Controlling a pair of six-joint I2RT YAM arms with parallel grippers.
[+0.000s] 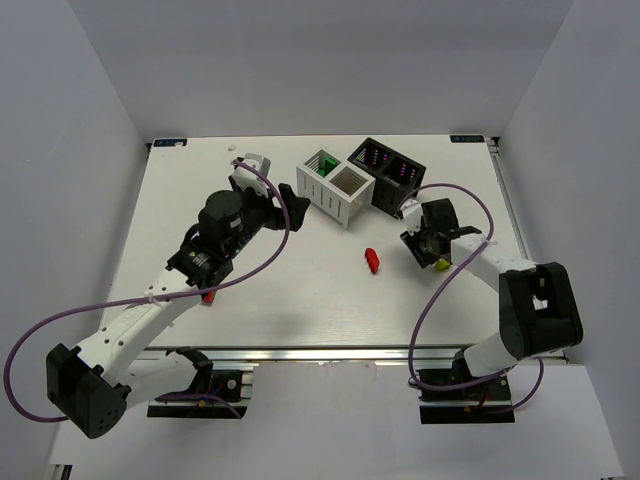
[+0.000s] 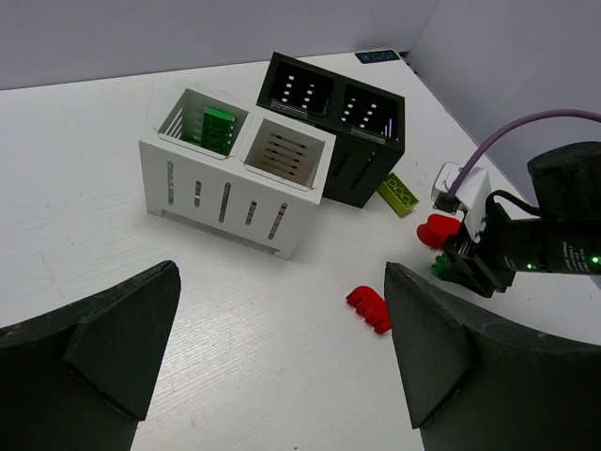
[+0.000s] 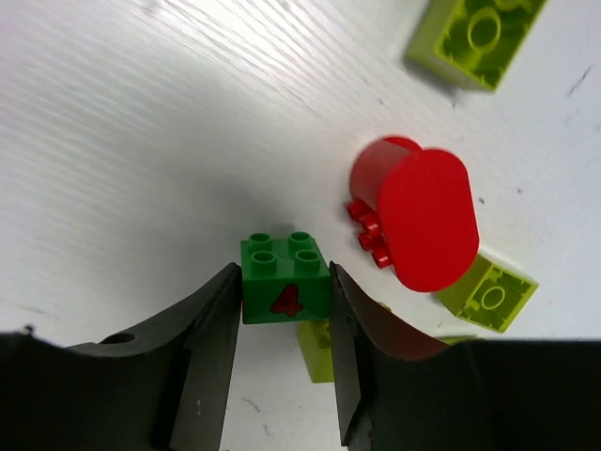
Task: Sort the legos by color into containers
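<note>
My right gripper [image 3: 285, 305] is shut on a dark green brick with a red "4" [image 3: 285, 279], low over the table among other legos. Beside it lie a rounded red brick [image 3: 418, 216] and yellow-green bricks [image 3: 474, 38] [image 3: 488, 291]. In the top view the right gripper [image 1: 427, 250] is right of centre, in front of the black bin [image 1: 390, 172]. My left gripper [image 2: 282, 357] is open and empty above the table, near the white bin [image 2: 235, 193]. A green brick [image 2: 218, 127] lies in the white bin's left cell. A red brick [image 2: 368, 308] lies near the left gripper's right finger.
The white bin [image 1: 335, 185] and the black bin stand side by side at the back centre. Another red brick [image 1: 209, 296] lies under the left arm. A flat yellow-green plate [image 2: 398, 195] lies beside the black bin [image 2: 338, 113]. White walls enclose the table.
</note>
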